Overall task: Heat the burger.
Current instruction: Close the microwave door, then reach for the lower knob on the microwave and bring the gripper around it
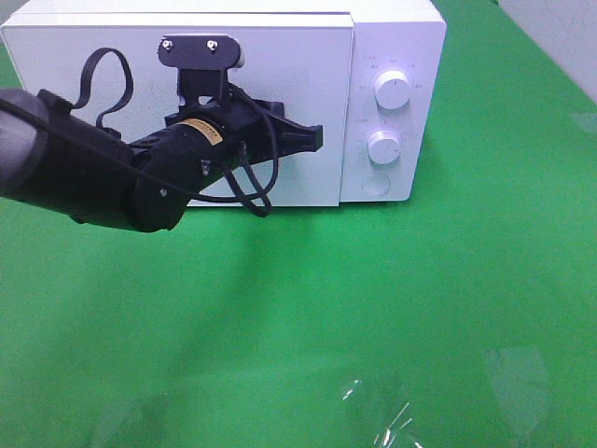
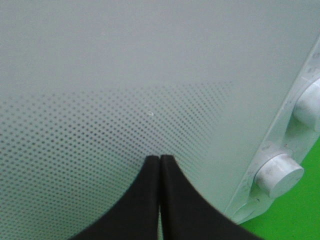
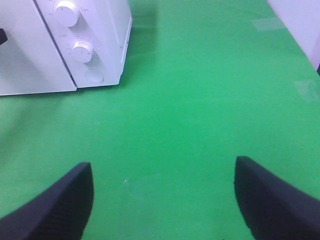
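My left claw [image 1: 312,137], closed tight, hangs in front of the closed door [image 1: 289,65] of the white microwave [image 1: 415,37] on the green tabletop [image 1: 373,308].

Interior of microwave [image 1: 401,37] is screened by shut door [image 1: 289,84] (dotted mesh, nothing made out). Door centre is covered by left arm [image 1: 84,177]. Markings around dials [image 1: 392,91] are too small to be read. Fingers of right gripper [image 3: 164,167] are cropped at frame edge.

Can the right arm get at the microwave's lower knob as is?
Probably yes. The right pincer hangs open over green cloth, nothing between it and the lower knob; the left pincer sits shut at the door, clear of that path.
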Robot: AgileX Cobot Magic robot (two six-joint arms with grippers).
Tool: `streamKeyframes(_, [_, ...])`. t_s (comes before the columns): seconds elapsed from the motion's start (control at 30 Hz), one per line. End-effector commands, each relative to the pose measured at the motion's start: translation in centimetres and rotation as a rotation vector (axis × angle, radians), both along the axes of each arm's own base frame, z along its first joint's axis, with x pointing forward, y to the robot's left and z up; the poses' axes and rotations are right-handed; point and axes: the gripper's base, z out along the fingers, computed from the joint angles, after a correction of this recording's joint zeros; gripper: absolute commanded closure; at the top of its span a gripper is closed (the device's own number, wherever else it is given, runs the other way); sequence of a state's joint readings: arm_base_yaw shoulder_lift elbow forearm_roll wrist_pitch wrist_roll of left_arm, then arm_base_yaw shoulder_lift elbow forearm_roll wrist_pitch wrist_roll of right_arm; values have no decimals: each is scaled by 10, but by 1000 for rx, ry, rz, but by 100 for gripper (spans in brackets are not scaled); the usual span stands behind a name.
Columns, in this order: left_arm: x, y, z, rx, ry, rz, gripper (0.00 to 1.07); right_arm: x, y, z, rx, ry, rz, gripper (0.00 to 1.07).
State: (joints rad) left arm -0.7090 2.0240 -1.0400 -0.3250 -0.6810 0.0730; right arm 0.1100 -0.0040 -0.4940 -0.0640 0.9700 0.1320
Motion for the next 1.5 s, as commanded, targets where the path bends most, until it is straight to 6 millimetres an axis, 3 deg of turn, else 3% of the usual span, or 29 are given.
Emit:
streamKeyframes(0.03, [24,5,11,-45,-36,82,107,-3,0,0,0,-33,-2,32])
streamKeyframes(0.37, [24,4,9,-14,11,62,107,-3,0,0,0,-33,-2,32])
streamKeyframes(0.77, [-12,-11,30,87,280,-104,107,-3,0,0,0,-33,-2,32])
streamKeyframes(0.83, [-22,-8,35,131,385,-148,96,-3,0,0,1,-33,-2,32])
streamKeyframes(0.87, [-22,-8,35,131,385,-148,96,-3,0,0,1,-33,-2,32])
streamKeyframes(0.9, [-29,-6,40,156,439,-177,77,-3,0,0,1,-33,-2,32])
streamKeyframes(0.93, [-36,-4,42,185,493,-203,51,-3,0,0,1,-33,-2,32])
streamKeyframes(0.97, [-36,-4,42,185,493,-203,51,-3,0,0,1,-33,-2,32])
streamKeyframes(1.0, [-39,-3,43,198,524,-214,37,-3,0,0,1,-33,-2,32])
streamKeyframes(1.03, [-39,-3,43,198,524,-214,37,-3,0,0,1,-33,-2,32])
streamKeyframes(1.07, [-46,-1,44,231,586,-241,14,-3,0,0,1,-33,-2,32])
streamKeyframes(1.1, [-46,-1,44,231,586,-241,14,-3,0,0,1,-33,-2,32])
streamKeyframes(1.13, [-53,2,45,273,640,-270,6,-3,0,0,1,-33,-2,32])
streamKeyframes(1.27, [-65,7,47,334,741,-312,6,-3,0,0,1,-33,-2,32])
streamKeyframes(1.33, [-80,14,49,404,872,-360,6,-3,0,0,1,-33,-2,32])
streamKeyframes(1.5, [-91,20,50,460,973,-395,6,-3,0,0,1,-33,-2,32])
